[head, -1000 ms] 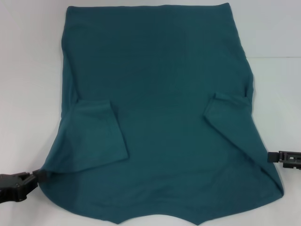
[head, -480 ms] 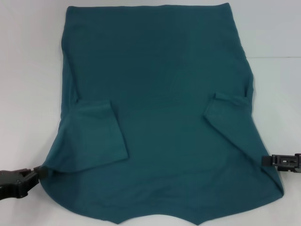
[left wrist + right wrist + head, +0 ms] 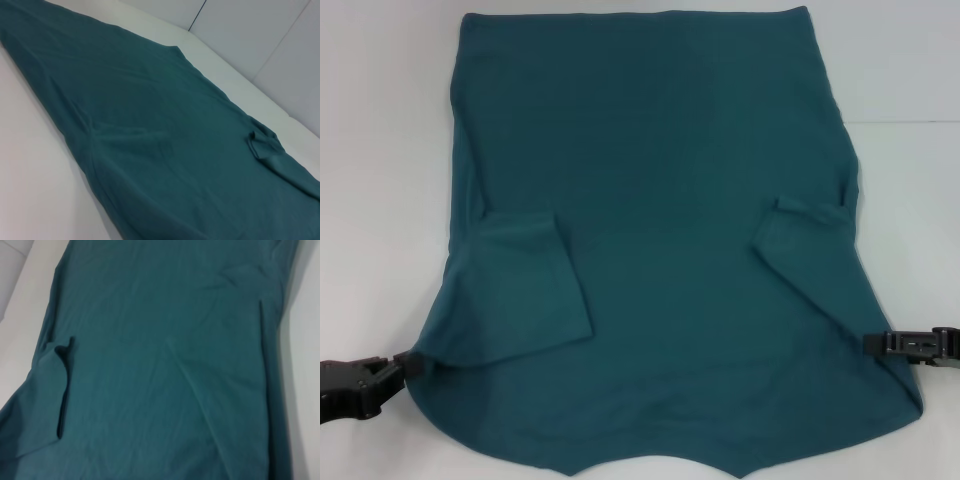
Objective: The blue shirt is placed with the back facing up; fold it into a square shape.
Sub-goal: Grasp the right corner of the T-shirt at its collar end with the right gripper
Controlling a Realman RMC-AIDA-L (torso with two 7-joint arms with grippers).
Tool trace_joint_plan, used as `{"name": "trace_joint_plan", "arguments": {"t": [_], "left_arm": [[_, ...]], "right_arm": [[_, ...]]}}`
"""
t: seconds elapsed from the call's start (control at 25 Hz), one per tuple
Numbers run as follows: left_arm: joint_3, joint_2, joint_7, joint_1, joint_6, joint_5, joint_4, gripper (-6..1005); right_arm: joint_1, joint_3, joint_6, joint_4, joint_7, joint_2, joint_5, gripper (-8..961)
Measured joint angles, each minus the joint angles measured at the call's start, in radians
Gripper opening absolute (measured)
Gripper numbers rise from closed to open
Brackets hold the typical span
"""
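Note:
The blue shirt (image 3: 660,200) lies flat on the white table, plain side up, with both sleeves folded in over the body. Its hem is at the far side and its neckline at the near edge of the head view. My left gripper (image 3: 408,365) sits low at the shirt's near-left shoulder corner, touching the cloth edge. At the near-right side edge my right gripper (image 3: 872,343) has its tip on the cloth. The left wrist view shows the blue shirt (image 3: 150,125) stretching away. Across the right wrist view spreads the blue shirt (image 3: 150,365), with both folded sleeves.
The white table (image 3: 380,150) shows bare on both sides of the shirt. In the left wrist view a white wall (image 3: 250,30) rises behind the table's far edge.
The right gripper has slid left and slightly nearer, from just off the shirt's right edge onto it. The left gripper has barely moved. The shirt has not shifted.

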Motion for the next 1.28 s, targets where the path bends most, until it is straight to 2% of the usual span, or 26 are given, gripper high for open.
{"name": "trace_joint_plan", "arguments": {"t": [0.68, 1.28], "left_arm": [[0.0, 0.0, 0.0, -0.003, -0.015, -0.002, -0.003, 23], [0.0, 0.0, -0.001, -0.016, -0.018, -0.005, -0.011, 23]], "right_arm": [[0.038, 0.0, -0.086, -0.002, 0.004, 0.013, -0.004, 927], [0.029, 0.001, -0.14, -0.009, 0.056, -0.01, -0.057, 922]]}}
